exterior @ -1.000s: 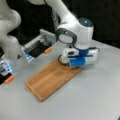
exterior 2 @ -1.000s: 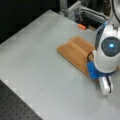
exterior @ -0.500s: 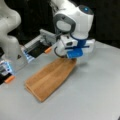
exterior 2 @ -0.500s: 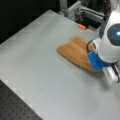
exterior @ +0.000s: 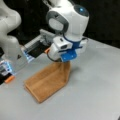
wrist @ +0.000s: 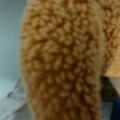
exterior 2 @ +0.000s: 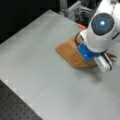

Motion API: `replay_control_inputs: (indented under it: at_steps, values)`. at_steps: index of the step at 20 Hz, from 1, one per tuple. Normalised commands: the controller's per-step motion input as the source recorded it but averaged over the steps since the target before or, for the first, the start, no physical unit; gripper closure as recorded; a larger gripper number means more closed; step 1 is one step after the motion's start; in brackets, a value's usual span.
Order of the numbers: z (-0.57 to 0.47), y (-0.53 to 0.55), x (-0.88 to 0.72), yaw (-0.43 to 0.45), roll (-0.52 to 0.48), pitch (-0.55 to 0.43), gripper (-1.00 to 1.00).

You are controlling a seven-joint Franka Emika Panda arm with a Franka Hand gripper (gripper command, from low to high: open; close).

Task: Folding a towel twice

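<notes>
Grey table [exterior: 100, 95] w/ towel [exterior: 47, 81], one edge raised under claw [exterior: 60, 59].

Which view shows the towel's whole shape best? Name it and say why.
The front view where the towel lies on the table with one end lifted under the gripper. In a front view the arm covers much of the towel. The wrist view shows mostly close-up terry.
</notes>
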Motion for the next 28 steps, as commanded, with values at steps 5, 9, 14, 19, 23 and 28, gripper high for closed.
replay_control_inputs:
  at_steps: [5,9,14,19,23,28]
  values:
    - [0.1,-0.39,-0.27,0.228,0.063,0.029,1.0]
    - [0.06,-0.32,-0.29,0.229,0.019,0.01,1.0]
    - [0.02,-0.38,-0.31,0.232,-0.003,-0.03,1.0]
    - [0.04,-0.55,-0.24,0.284,-0.013,-0.061,1.0]
    - [-0.01,-0.57,-0.12,0.305,-0.003,-0.097,1.0]
    - [-0.05,-0.43,-0.05,0.277,-0.031,-0.115,1.0]
